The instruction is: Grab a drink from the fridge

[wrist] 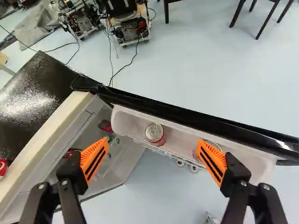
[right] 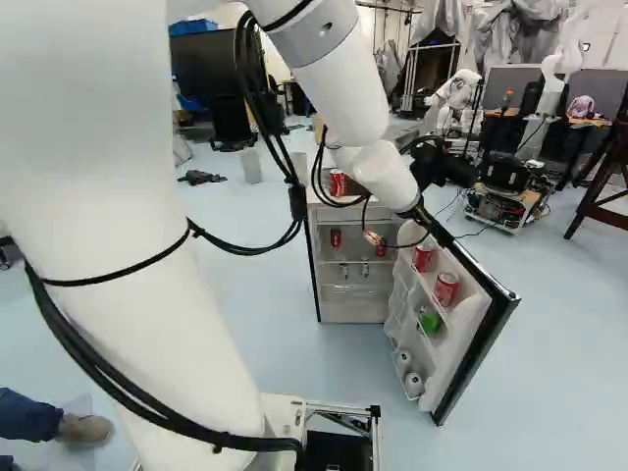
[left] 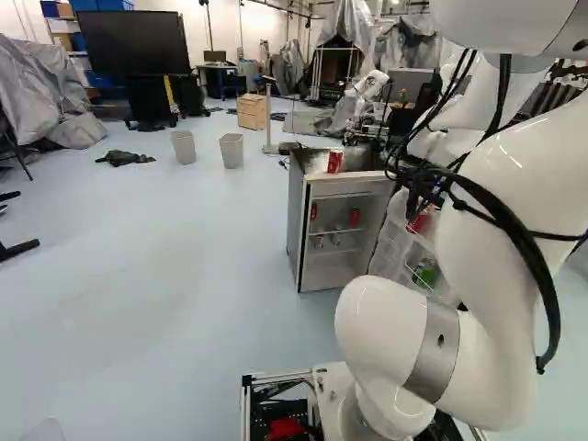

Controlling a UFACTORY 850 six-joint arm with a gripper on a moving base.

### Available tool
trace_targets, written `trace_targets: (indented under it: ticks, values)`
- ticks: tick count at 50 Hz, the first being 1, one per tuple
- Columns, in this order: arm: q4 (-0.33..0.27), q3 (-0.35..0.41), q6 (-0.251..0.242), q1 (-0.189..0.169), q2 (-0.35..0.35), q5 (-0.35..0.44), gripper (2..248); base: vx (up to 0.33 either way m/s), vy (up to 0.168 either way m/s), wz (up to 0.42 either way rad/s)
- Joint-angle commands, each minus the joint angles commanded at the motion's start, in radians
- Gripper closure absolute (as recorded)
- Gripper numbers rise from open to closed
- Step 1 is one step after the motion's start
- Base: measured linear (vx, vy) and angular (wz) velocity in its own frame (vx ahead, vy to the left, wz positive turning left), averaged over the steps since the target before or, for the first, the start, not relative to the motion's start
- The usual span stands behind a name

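Well, the white arm (right: 339,83) is reaching right over to the little fridge (left: 297,216), and its black gripper (right: 397,234) hangs above the upper rack (wrist: 254,161) of the open door (right: 471,316). Its two fingers stand wide apart, orange pads (wrist: 95,158) facing each other, with nothing clamped between them.

As for the drinks, two red cans stand upright in that rack. Looking along the gripper, the can nearer the hinge (wrist: 154,134) lies ahead, in the gap between the fingers, closer to the middle than the other. The can farther from the hinge (right: 446,288) is partly covered by one pad in the wrist view; I can't tell whether they touch.

Lower down the same door there's something green (right: 429,322), and beneath it a pair of pale cans (right: 413,384). Inside the fridge, more red cans (left: 355,217) sit on a shelf, off to the other finger's side. One more red can (left: 334,161) stands on top of the fridge.

Around the room, I can see a big black screen (left: 131,43) and two grey bins (left: 231,151) at the left of the left base view, and another robot (right: 456,98) beyond the fridge, near a wheeled frame (right: 505,204) loaded with gear.
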Motion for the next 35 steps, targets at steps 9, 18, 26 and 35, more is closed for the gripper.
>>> trace_targets:
  ticks: [9, 18, 26, 35]
  values:
    - [-0.001, -0.026, 0.0, -0.026, -0.024, -0.001, 3, 0.0, 0.0, 0.0]
    - [-0.001, -0.055, 0.0, -0.049, -0.05, -0.001, 3, 0.0, 0.0, 0.0]
    - [-0.001, -0.084, 0.0, -0.068, -0.076, -0.001, 3, 0.0, 0.0, 0.0]
    - [-0.001, -0.118, 0.0, -0.088, -0.105, -0.001, 3, 0.0, 0.0, 0.0]
